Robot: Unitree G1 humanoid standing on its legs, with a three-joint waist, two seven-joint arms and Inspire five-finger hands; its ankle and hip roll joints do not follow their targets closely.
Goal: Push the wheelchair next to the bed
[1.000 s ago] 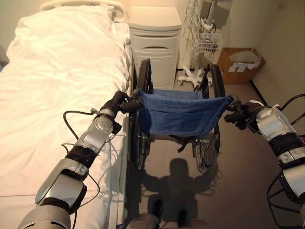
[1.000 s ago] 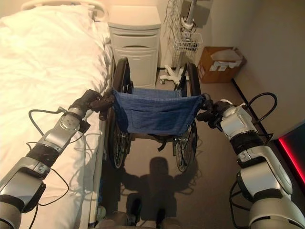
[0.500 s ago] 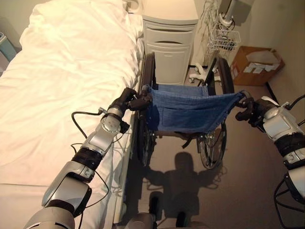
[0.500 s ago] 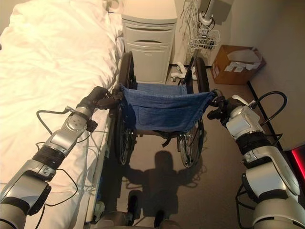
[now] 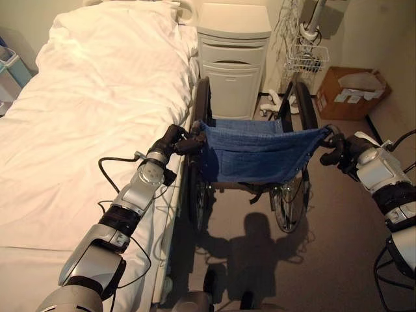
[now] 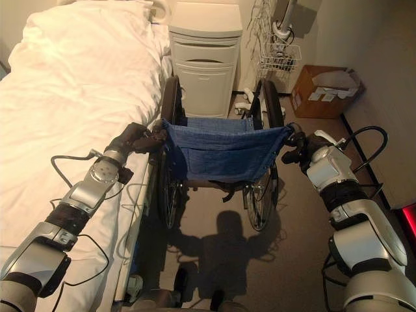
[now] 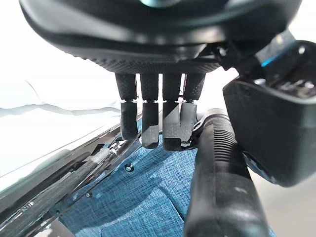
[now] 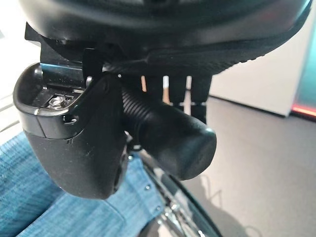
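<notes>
Both hands grip the wheelchair (image 5: 250, 156) push handles: left hand (image 5: 174, 139) curled round the left handle (image 7: 217, 177), right hand (image 5: 338, 148) round the right handle (image 8: 168, 131). Against the frames a second ago, the chair sits closer to the white cabinet (image 5: 233, 58) at upper centre, running alongside the bed (image 5: 84, 117); judged nearly placed. Wrist views confirm finger wrap on each grip; eye views show the wheel just beside the bed frame.
</notes>
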